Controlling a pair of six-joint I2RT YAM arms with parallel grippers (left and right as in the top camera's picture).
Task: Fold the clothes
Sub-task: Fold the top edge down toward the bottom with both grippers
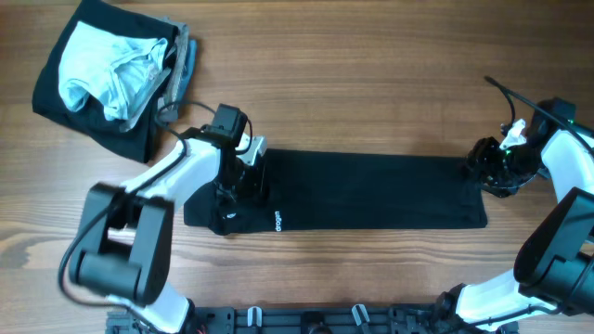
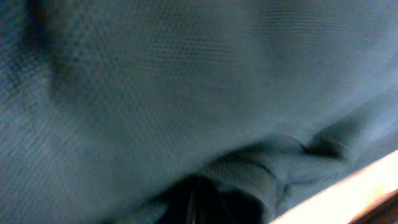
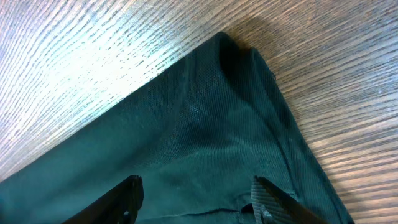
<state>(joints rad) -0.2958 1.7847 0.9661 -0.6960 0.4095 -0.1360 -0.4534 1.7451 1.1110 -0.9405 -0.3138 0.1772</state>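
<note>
Overhead, the black garment point(image 1: 371, 190) lies as a long strip across the desk point(image 1: 371, 93), with other clothes point(image 1: 111, 74) piled top left. The right gripper point(image 3: 198, 202) is spread wide and empty over the strip's corner. I cannot tell whether the left gripper point(image 1: 243, 178) holds anything. Pinch both ends squarely and keep the edges aligned.

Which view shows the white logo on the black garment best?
Overhead: the white logo shows plainly near one end of the black garment. Left wrist shows only blurred dark fabric; right wrist shows a bare garment corner, no logo.
</note>
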